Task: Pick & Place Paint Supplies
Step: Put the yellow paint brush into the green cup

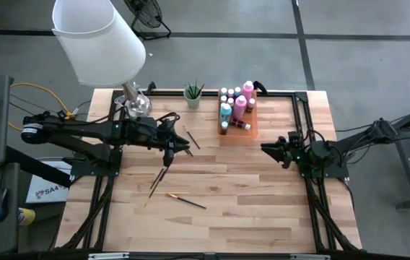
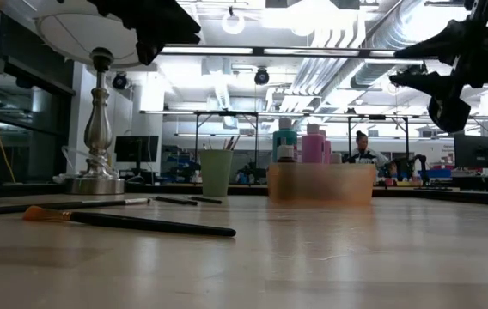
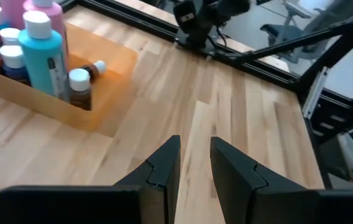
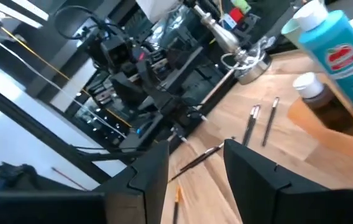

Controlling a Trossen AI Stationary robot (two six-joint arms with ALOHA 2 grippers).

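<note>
Paint bottles with pale caps, pink, teal and brown, stand in an orange tray [image 1: 235,119] at the table's far middle; one brown bottle [image 3: 94,68] lies on its side in it. A green cup [image 1: 193,94] holding brushes stands left of the tray. Loose paintbrushes [image 1: 159,177] lie on the wood, one with an orange tip [image 2: 132,223] nearest the front. My left gripper [image 1: 189,149] hovers open above the table left of the tray, nothing between its fingers [image 3: 164,168]. My right gripper [image 1: 265,149] hangs open right of the tray, also with nothing between its fingers.
A large white lampshade [image 1: 97,36] on a silver base [image 1: 136,102] stands at the far left corner. A black frame rail [image 1: 302,123] runs along the table's edges. Bare wood lies in the near half of the table, around the loose brushes.
</note>
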